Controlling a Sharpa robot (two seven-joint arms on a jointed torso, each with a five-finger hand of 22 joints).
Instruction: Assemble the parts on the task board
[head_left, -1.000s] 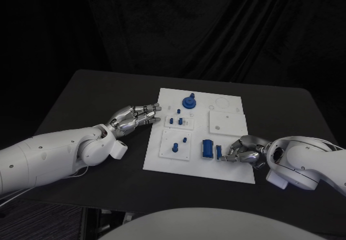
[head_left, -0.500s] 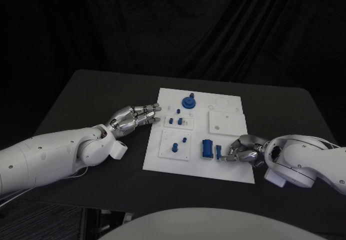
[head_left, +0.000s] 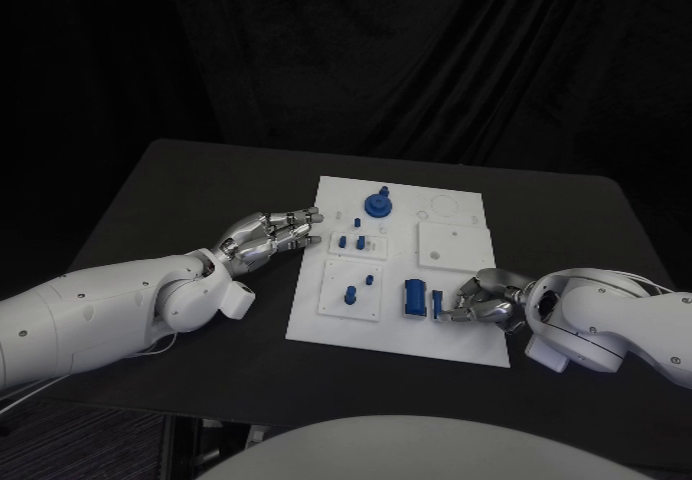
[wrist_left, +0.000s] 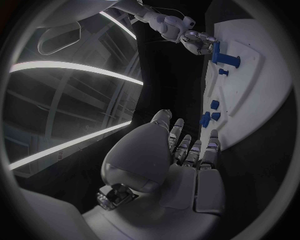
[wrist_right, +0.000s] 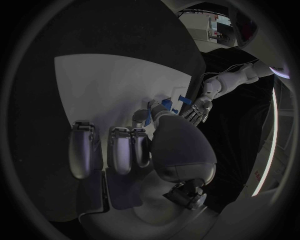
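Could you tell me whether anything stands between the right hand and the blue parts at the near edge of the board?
Nothing visible does: the right hand is already at the blue part on the task board.

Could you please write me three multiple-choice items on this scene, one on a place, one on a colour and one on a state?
1. Where is the left hand?
A. On the black table beside the task board's left edge
B. Over the board's far right corner
C. Off the table's near edge

2. What colour are the parts on the task board?
A. Red
B. Blue
C. Yellow

3. How is the tall part with the round base near the board's far edge?
A. Lying flat on the table
B. Standing upright on the board
C. Held up in the left hand

Answers: 1 A, the head view shows it beside the board's left edge, fingers toward the board. 2 B, every small piece on the white plate is blue. 3 B, it stands upright on the board, away from both hands; the right hand is at the near right.
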